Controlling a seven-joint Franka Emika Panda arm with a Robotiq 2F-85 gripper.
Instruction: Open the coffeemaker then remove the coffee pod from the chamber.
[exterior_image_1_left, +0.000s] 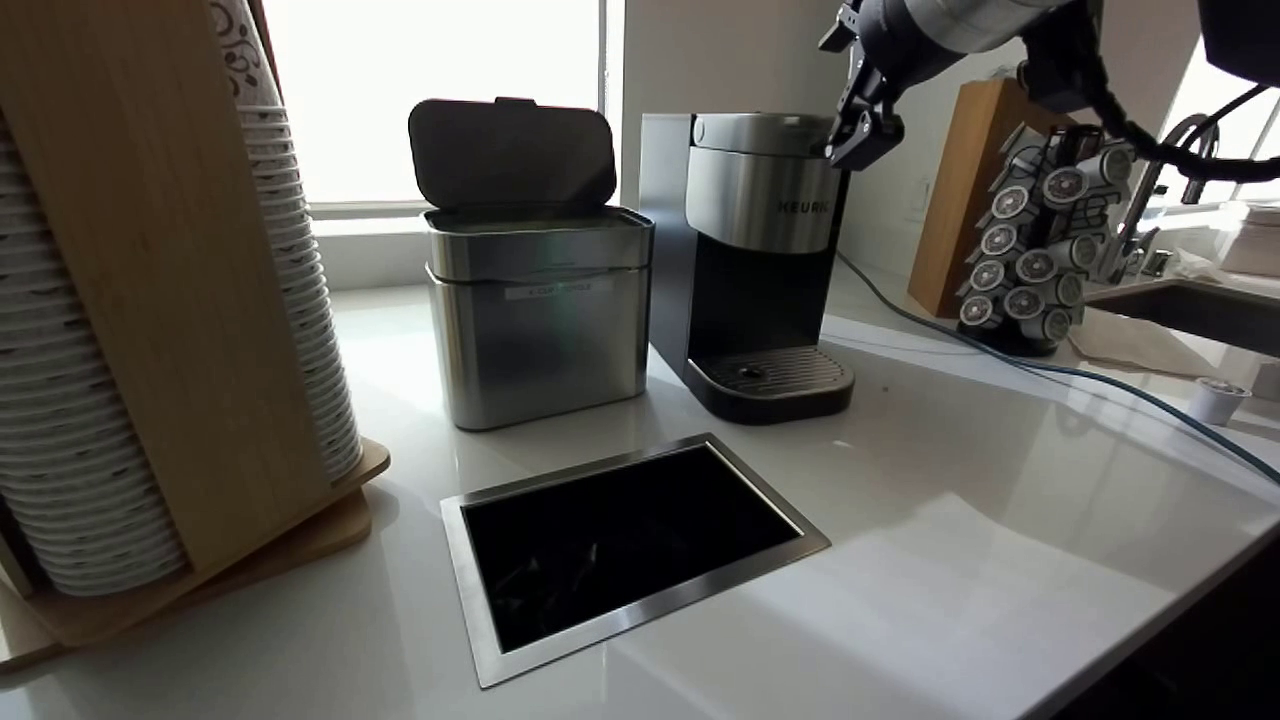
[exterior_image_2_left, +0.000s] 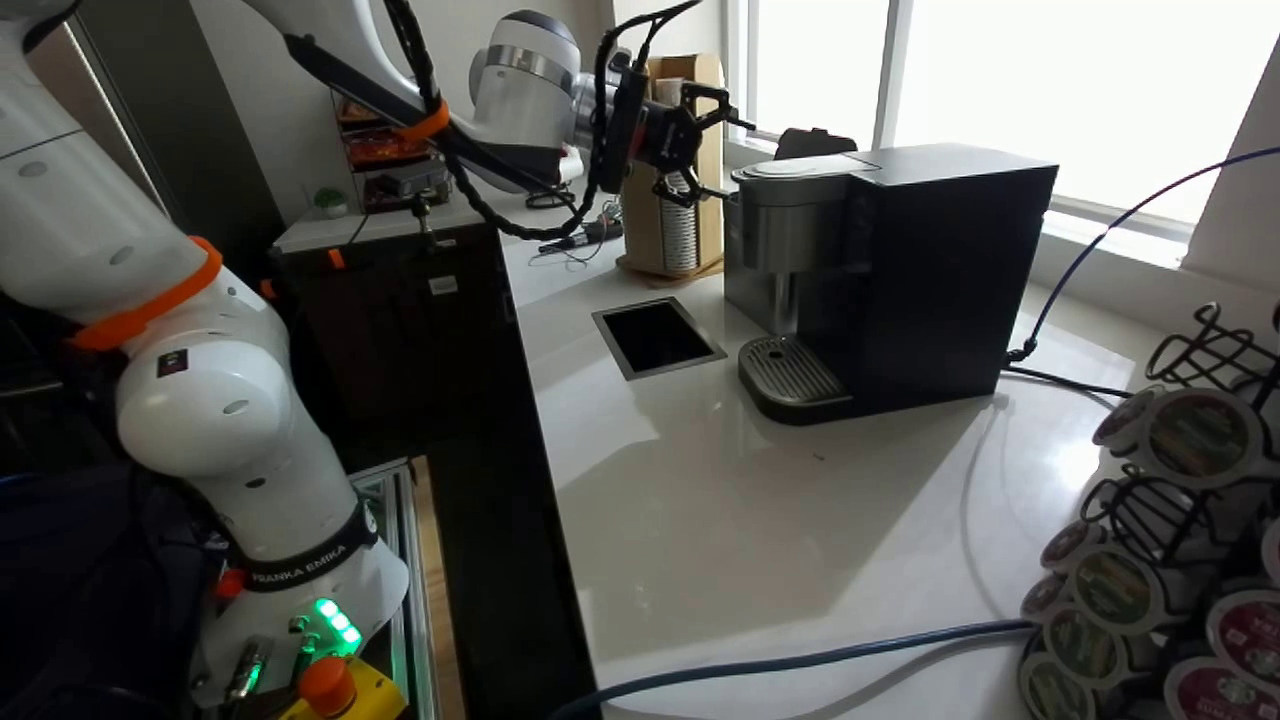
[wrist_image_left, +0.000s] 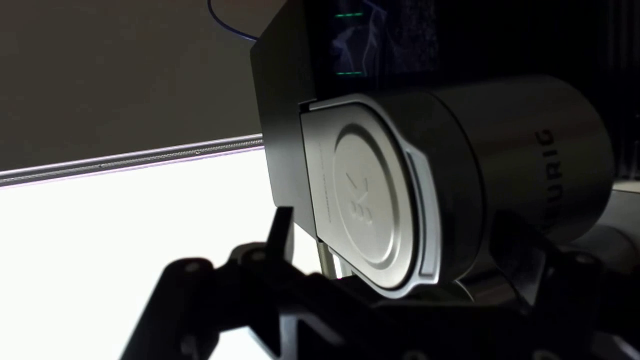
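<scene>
Pincer (exterior_image_2_left: 735, 160) with its two fingers (wrist_image_left: 280, 230) spread wide apart, holding nothing; in both exterior views the upper finger stands above the level of the lid (exterior_image_2_left: 800, 167), while the lower is at the front of the head (exterior_image_1_left: 765, 200), its tip just beside the metal edge; whether that tip touches cannot be told.

In the wrist view the fingers reach up from the lower edge, one dark against the bright window (wrist_image_left: 100, 250), the other overlapping the head's front; the lid, with a round emblem and a pale strip (wrist_image_left: 426, 215) along its front rim, appears between them.

The coffeemaker (exterior_image_2_left: 940, 290) stands upright on the counter (exterior_image_2_left: 700, 500), its lid down; the chamber is hidden, and what it holds cannot be seen; the drip tray (exterior_image_1_left: 790, 372) projects below the head.

A metal bin (exterior_image_1_left: 545, 345), its cover (exterior_image_1_left: 512, 155) raised, is beside the coffeemaker; a steel-rimmed opening (exterior_image_1_left: 640, 610) is set in the counter near both; a wooden stand (exterior_image_1_left: 160, 250) with stacked cups (exterior_image_1_left: 305, 300) is beyond the bin; on the coffeemaker's opposite side, well apart, is a rack (exterior_image_1_left: 1010, 345) of pods (exterior_image_1_left: 1023, 302), with a cable (exterior_image_1_left: 1100, 378) running past it.
</scene>
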